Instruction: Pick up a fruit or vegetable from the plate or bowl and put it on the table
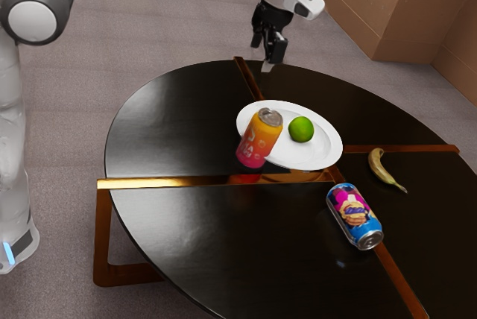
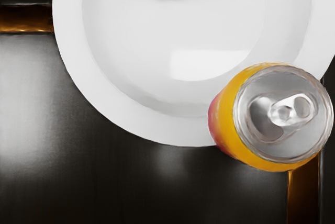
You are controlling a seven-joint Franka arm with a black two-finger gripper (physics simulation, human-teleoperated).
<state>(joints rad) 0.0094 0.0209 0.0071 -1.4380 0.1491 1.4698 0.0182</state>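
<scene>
The lime [image 1: 301,129] is lying on the plate [image 1: 322,147], past the plate's middle from the arm's base [image 1: 16,233], and the gripper [image 1: 265,52] is hanging in the air towards the table's [image 1: 168,129] far edge. So the lime is sitting lower than the gripper, farther out from the base and nearer the table's near edge. It is looking almost round, giving no long axis to line up with, so the approach is probably depending on clearance more than on turn.

The gripper is standing spread, its fingers apart with nothing between them. The orange can [image 1: 259,139] is rising at the plate's rim on the side towards the base, and the lime is resting well clear of it; whether the can is touching the rim, I cannot tell. A low sideways path could be risking a knock, so the next move is calling for travel out over the lime first, then a straight descent.

The banana [image 1: 386,170] is already lying on the table, towards the exterior view's right, and the blue can [image 1: 354,216] is lying on its side nearer the near edge. The task is seeming barely begun, the lime needing a grip and a lift over the rim.
</scene>
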